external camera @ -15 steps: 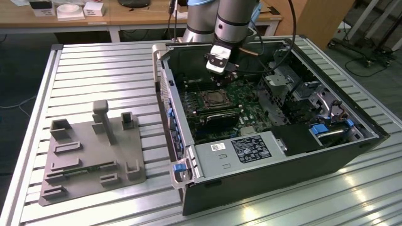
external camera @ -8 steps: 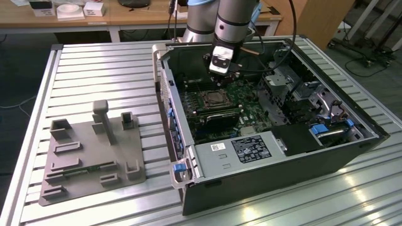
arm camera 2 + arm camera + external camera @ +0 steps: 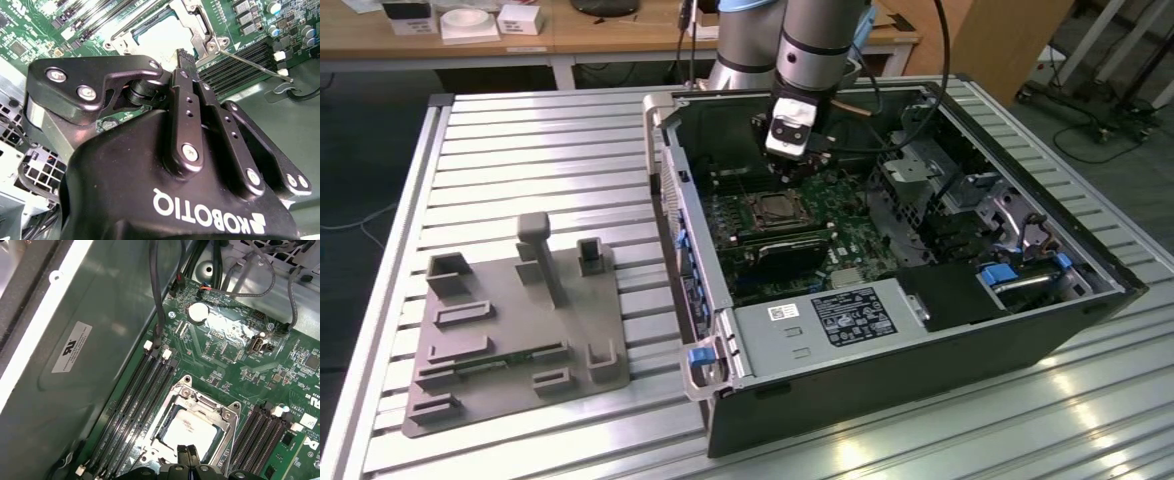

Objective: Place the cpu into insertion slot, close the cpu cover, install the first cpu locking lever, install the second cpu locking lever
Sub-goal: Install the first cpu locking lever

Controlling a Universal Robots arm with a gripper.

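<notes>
- Gripper (image 3: 188,454): its fingers (image 3: 183,456) are pressed together with nothing between them. The tips hang just over one edge of the socket (image 3: 774,212).
- Chip (image 3: 192,431): it lies flat in the socket with its silvery top up, directly ahead of the fingertips and close beneath them.
- Cover (image 3: 223,416): the frame is lowered around the chip, and the fingertips are nearest its edge. Whether they touch it cannot be told.
- Lever (image 3: 252,64): a thin rod that starts at a socket corner beside the fingertips. Its long axis slants away across the memory slots (image 3: 240,60), so it appears unlatched.
- Exterior view: the gripper (image 3: 807,158) stands inside the computer case (image 3: 881,390), above the socket and slightly to the exterior view's right.
</notes>
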